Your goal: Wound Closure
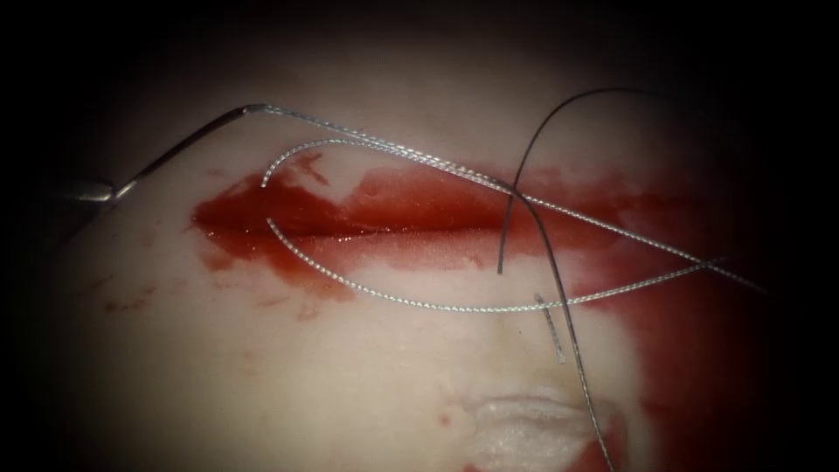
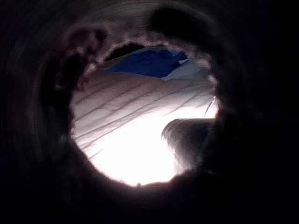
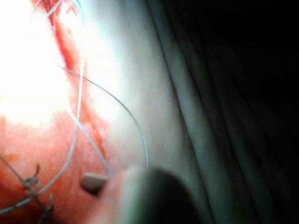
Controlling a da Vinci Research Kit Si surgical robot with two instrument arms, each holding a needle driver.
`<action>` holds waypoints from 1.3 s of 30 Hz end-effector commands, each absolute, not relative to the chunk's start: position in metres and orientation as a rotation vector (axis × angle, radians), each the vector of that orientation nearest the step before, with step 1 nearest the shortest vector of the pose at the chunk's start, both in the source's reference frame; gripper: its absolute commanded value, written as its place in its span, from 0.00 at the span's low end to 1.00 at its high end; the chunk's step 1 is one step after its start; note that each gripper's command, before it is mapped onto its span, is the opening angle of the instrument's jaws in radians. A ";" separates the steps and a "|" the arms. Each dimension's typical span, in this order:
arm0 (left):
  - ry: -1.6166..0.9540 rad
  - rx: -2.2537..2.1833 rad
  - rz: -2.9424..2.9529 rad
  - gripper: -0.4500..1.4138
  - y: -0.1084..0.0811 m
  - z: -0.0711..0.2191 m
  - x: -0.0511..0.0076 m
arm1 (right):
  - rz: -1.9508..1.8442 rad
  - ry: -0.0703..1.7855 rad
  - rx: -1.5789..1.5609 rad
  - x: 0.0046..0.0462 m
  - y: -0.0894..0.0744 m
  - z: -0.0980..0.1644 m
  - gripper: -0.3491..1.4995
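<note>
The tissue (image 1: 262,376) carries a horizontal cut (image 1: 376,229) filled with red fluid (image 1: 288,218). A dark curved needle (image 1: 188,140) arcs over the tissue beyond the cut's left end and is not in the tissue. Its lower end meets a small metal tip (image 1: 92,190), the left tool, at the dark left edge; its grip is not visible. Twisted silver thread (image 1: 411,156) leaves the needle's upper end, crosses the cut to the right and loops back (image 1: 419,304). A thin dark strand (image 1: 524,157) arches over the cut's right part. The right tool (image 3: 140,196) is a blur near thread (image 3: 77,126).
A short cut thread end (image 1: 551,328) lies below the cut. A pale torn patch (image 1: 524,428) marks the tissue's near edge. A knot (image 3: 30,183) with thread tails sits on red-stained tissue. Striped cloth (image 2: 135,107) and a blue cloth (image 2: 149,63) lie beyond.
</note>
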State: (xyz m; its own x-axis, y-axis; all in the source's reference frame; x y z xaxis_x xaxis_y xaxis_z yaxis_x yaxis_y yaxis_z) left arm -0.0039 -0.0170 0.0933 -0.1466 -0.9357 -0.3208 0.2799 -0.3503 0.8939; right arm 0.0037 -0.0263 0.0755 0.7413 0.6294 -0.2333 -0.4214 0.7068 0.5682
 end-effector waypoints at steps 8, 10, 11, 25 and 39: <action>-0.868 1.162 -1.659 0.00 -0.016 0.093 -0.0044 | 0.454 0.497 0.442 0.0151 -0.024 0.074 0.82; -0.868 1.162 -1.659 0.00 -0.016 0.093 -0.0045 | 0.432 0.487 0.490 0.0176 -0.025 0.074 0.82; -0.868 1.161 -1.660 0.00 -0.016 0.093 -0.0045 | 0.416 0.485 0.518 0.0192 -0.025 0.075 0.82; -0.869 1.160 -1.661 0.00 -0.016 0.093 -0.0045 | 0.231 0.520 0.729 0.0350 -0.027 0.079 0.60; -0.868 1.161 -1.661 0.00 -0.016 0.093 -0.0045 | 0.125 0.470 0.734 0.0420 -0.026 0.084 0.56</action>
